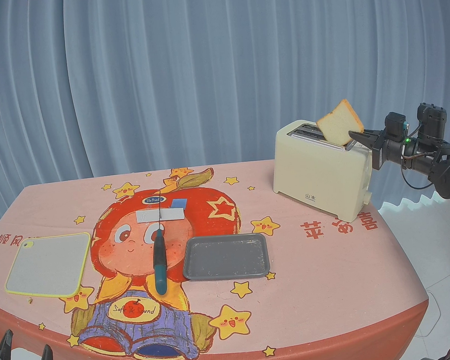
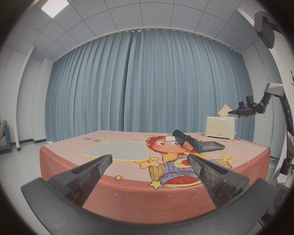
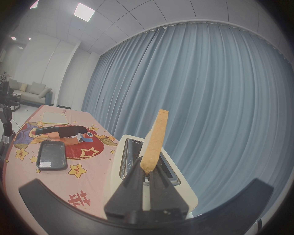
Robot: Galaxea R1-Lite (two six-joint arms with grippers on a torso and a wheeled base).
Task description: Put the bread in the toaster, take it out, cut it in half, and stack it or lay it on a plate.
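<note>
One bread slice (image 1: 340,122) tilts over the toaster (image 1: 320,173), pinched at its lower corner by the right claw (image 1: 358,136); the left claw (image 2: 150,160) hangs wide open; likely the loading step; next, square the slice over a slot (image 3: 128,157) and lower it

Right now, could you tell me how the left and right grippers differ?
The left gripper is open and empty; the right gripper grips the bread slice. The left hangs low at the table's near edge; the right is raised at the toaster's top. Both have black fingers.

The right claw (image 3: 147,166) hides the bread's (image 3: 157,134) lower corner.
</note>
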